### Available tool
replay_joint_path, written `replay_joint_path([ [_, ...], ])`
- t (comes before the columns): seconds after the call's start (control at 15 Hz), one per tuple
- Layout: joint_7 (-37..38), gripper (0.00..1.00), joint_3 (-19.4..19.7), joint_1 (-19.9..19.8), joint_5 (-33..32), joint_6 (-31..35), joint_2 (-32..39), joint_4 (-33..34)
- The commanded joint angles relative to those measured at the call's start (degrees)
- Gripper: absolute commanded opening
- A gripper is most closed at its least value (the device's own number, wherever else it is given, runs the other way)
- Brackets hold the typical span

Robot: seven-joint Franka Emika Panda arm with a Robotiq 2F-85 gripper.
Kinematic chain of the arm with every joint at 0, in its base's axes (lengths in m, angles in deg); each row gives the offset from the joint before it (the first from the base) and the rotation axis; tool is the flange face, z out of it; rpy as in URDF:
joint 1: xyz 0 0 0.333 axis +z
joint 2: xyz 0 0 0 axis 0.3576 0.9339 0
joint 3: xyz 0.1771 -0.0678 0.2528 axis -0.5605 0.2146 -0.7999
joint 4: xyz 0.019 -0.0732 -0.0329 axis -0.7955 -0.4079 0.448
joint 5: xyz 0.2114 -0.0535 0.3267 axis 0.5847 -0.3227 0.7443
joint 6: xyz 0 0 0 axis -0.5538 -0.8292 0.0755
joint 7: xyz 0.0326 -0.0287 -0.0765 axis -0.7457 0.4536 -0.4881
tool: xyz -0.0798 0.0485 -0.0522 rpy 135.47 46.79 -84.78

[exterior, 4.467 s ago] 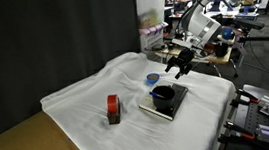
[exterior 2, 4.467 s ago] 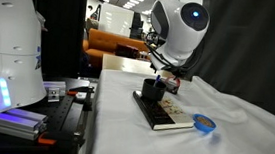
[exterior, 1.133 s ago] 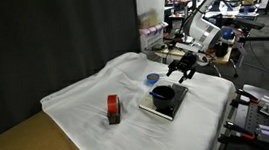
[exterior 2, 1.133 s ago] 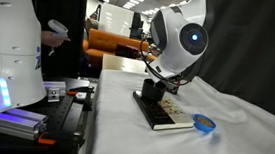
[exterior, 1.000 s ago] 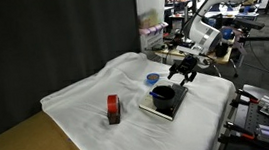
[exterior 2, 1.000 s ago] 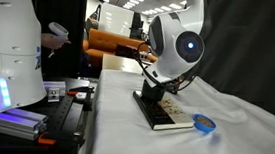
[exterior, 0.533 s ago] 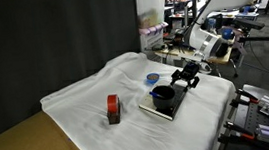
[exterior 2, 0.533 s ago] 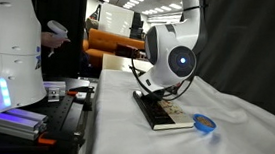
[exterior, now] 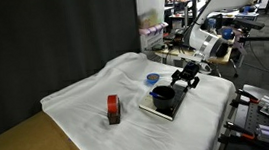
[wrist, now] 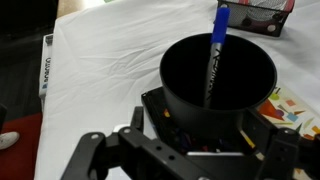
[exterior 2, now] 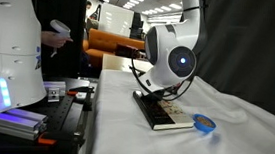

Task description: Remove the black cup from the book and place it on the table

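The black cup [exterior: 162,98] stands on the book [exterior: 174,107] near the edge of the table [exterior: 86,95], which is draped in white cloth. In the wrist view the cup [wrist: 200,85] holds a blue pen [wrist: 214,48] and sits on the book's dark cover [wrist: 155,103]. My gripper [wrist: 197,128] is open just beside the cup, at about the height of its rim. In the second exterior view the gripper [exterior: 184,79] [exterior 2: 157,87] is down at the cup on the book [exterior 2: 172,116]; there it hides most of the cup.
A red and black block [exterior: 113,109] stands on the cloth beside the book, and also shows in the wrist view [wrist: 262,14]. A blue round bowl [exterior: 152,79] [exterior 2: 205,123] lies near the book. Bare brown table edge [exterior: 21,147] shows in front. The table edge drops close to the book.
Over the last few seconds my gripper came down from above the book to just beside the cup. In the last half second nothing visibly moved.
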Motion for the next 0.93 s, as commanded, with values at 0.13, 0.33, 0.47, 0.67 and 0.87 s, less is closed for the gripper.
replay_joint_path([
  [0.13,0.81,1.0,0.83,0.18,-0.46,1.86,1.04,1.72],
  [0.33,1.01,1.0,1.07,0.17,-0.54,2.52,1.24,2.67],
  [0.47,1.09,1.0,1.06,0.16,-0.59,2.75,1.5,3.26],
  [0.67,0.89,1.0,0.96,0.13,-0.48,2.93,2.02,3.74],
  [0.87,0.74,1.0,0.88,0.14,-0.33,2.74,2.81,4.07],
])
